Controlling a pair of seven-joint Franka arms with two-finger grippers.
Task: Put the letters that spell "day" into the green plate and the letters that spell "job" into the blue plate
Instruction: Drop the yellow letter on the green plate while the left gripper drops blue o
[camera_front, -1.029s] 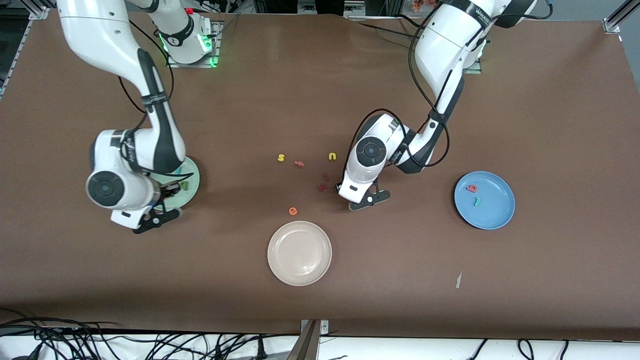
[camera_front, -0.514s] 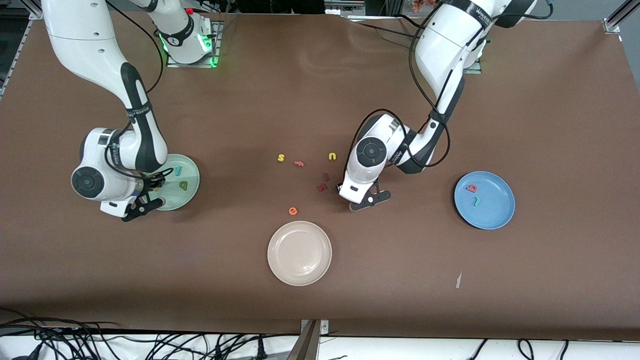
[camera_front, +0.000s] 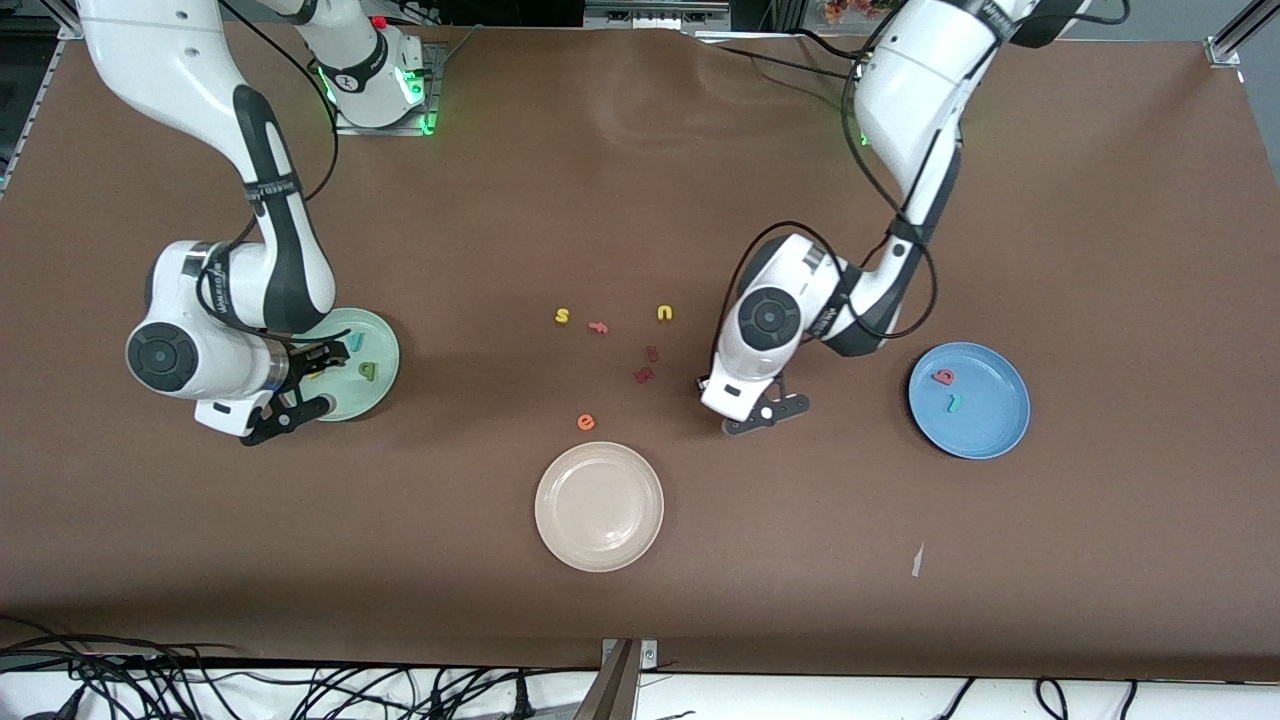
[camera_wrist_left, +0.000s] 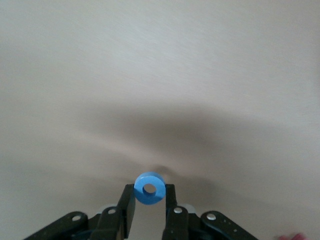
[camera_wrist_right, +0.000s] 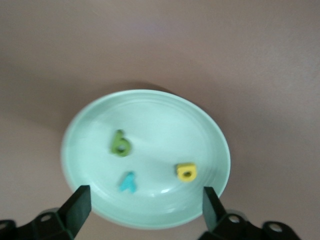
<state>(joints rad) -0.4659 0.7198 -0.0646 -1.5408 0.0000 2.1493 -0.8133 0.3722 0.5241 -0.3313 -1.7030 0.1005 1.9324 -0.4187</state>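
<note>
The green plate (camera_wrist_right: 150, 112) holds the olive d (camera_wrist_right: 120, 143), the teal y (camera_wrist_right: 128, 182) and the yellow a (camera_wrist_right: 186, 171). My right gripper (camera_wrist_right: 145, 206) hangs open and empty over that plate's rim (camera_front: 392, 352). In the front view it (camera_front: 312, 380) is at the right arm's end of the table. My left gripper (camera_wrist_left: 149, 194) is shut on the blue ring-shaped o (camera_wrist_left: 149, 188), held flat above bare table. In the front view this gripper (camera_front: 760, 412) is between the loose letters and the blue plate (camera_front: 990, 430), which holds the salmon b (camera_front: 943, 376) and the teal j (camera_front: 955, 403).
A cream-white plate (camera_front: 598, 545) sits nearest the front camera at mid-table. Loose letters lie at the centre: yellow s (camera_front: 562, 316), salmon f (camera_front: 598, 326), yellow u (camera_front: 665, 313), two dark red pieces (camera_front: 646, 365) and orange e (camera_front: 586, 422).
The right gripper opened, left the yellow a in the green plate and drew back toward the right arm's end. The left gripper moved with the o toward the blue plate.
</note>
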